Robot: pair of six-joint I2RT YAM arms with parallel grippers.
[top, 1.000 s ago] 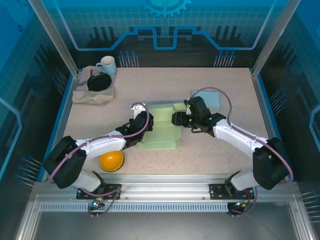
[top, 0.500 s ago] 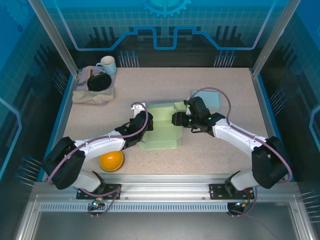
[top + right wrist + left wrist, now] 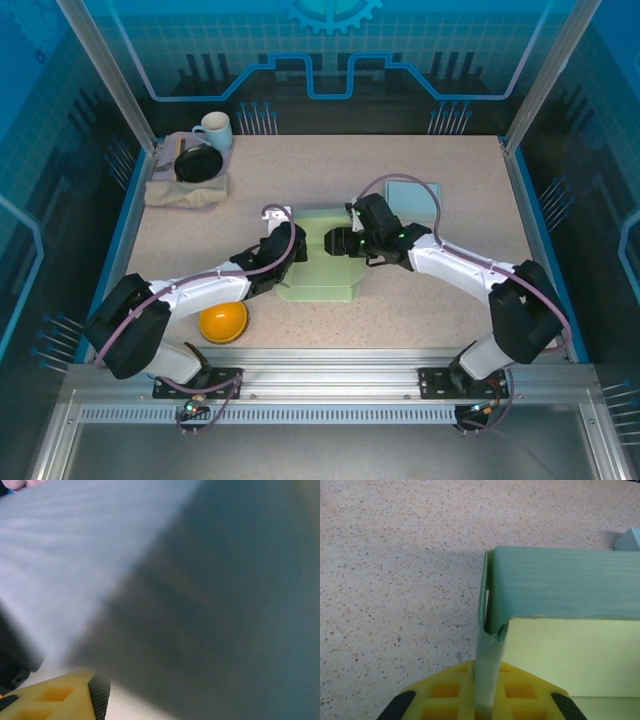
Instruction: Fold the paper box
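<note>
Speckled tabletop point(image 3: 440, 200): left pincer point(image 3: 484, 702) clenched on a wall of the pale green paper box point(image 3: 322, 282); right pincer point(image 3: 338, 241) over the box, grip state unclear.

Both arms are reaching forward and bending inward. The left end effector point(image 3: 485, 704) is pressing its fingers together; the right end effector point(image 3: 337, 242) is pointing leftward.

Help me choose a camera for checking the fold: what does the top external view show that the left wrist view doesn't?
Top external: the left gripper and right gripper at opposite sides of the green paper box, plus a white mug, an orange bowl and a blue sheet. Left wrist: close up, an upright flap pinched between yellow pads. Both: the box itself and the speckled table.
</note>
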